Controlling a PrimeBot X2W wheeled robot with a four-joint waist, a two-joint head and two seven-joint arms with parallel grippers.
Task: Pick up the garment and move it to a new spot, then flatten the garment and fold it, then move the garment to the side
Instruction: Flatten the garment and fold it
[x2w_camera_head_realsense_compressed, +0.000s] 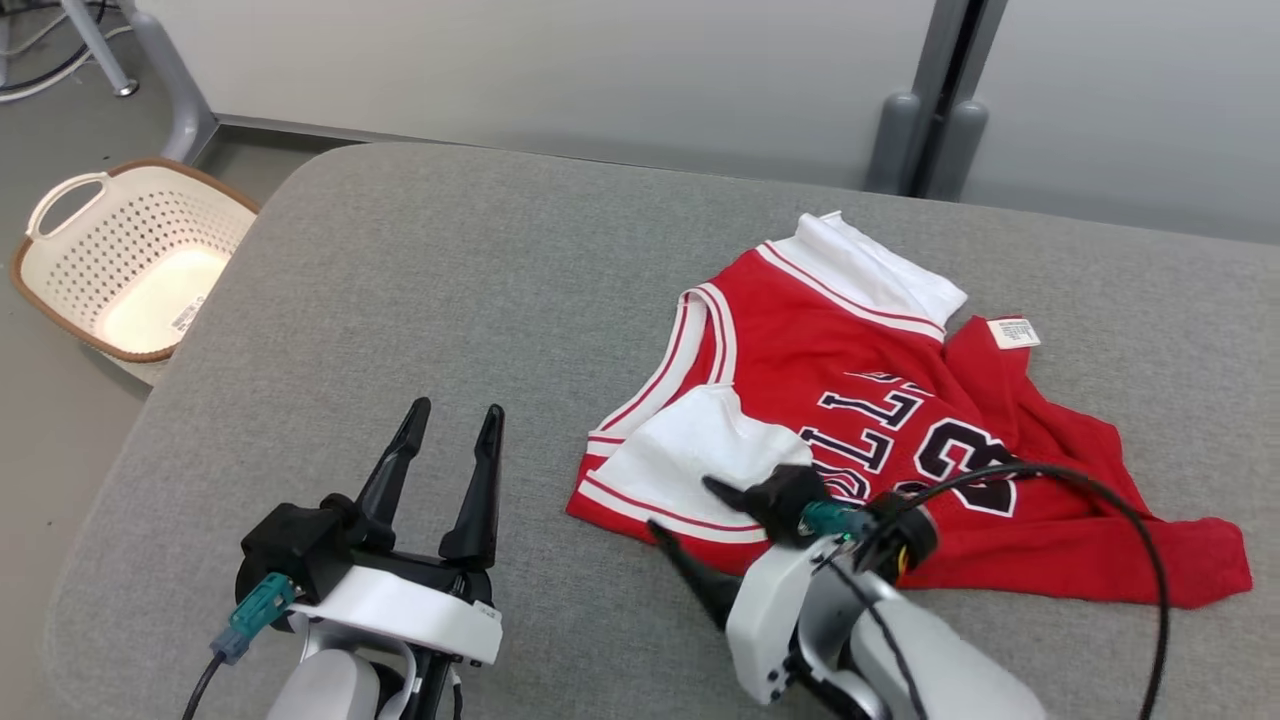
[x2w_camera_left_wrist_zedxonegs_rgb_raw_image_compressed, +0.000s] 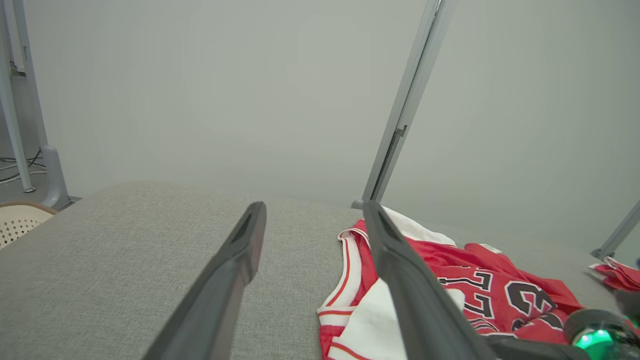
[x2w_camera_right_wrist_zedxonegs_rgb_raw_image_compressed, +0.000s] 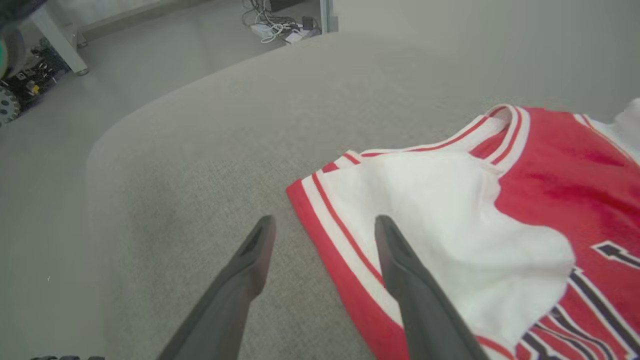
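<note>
**Item.** Red sleeveless basketball jersey (x2w_camera_head_realsense_compressed: 860, 400) in cloth, with white trim, white panels and black numerals.

**Location.** It lies rumpled on the right half of the grey fabric-covered pad (x2w_camera_head_realsense_compressed: 450, 280). Its white-banded end points toward the far edge and its red body trails toward the right edge. A small white label (x2w_camera_head_realsense_compressed: 1013, 332) is turned up on its right side.

**Relative to hand.** The right gripper (x2w_camera_head_realsense_compressed: 680, 503) sits at the jersey's near left corner, at the white panel with the red-and-white striped hem. In the right wrist view one finger lies over the white panel and the other over grey fabric, with the hem running between them.

**Edges and room.**
- Open grey fabric runs from the jersey's left side to the pad's rounded left edge.
- The far edge meets a pale wall panel.
- Off the far left corner, on the floor, stands a cream perforated plastic basket with a brown rim (x2w_camera_head_realsense_compressed: 60, 270).

**Hands.**
- Right gripper: fingers spread wide with nothing clamped. Whether the finger over the panel touches the cloth cannot be told.
- Left gripper (x2w_camera_head_realsense_compressed: 457, 412): fingers spread wide and holding nothing. It is over the pad near the near edge, left of the jersey and apart from it.
</note>
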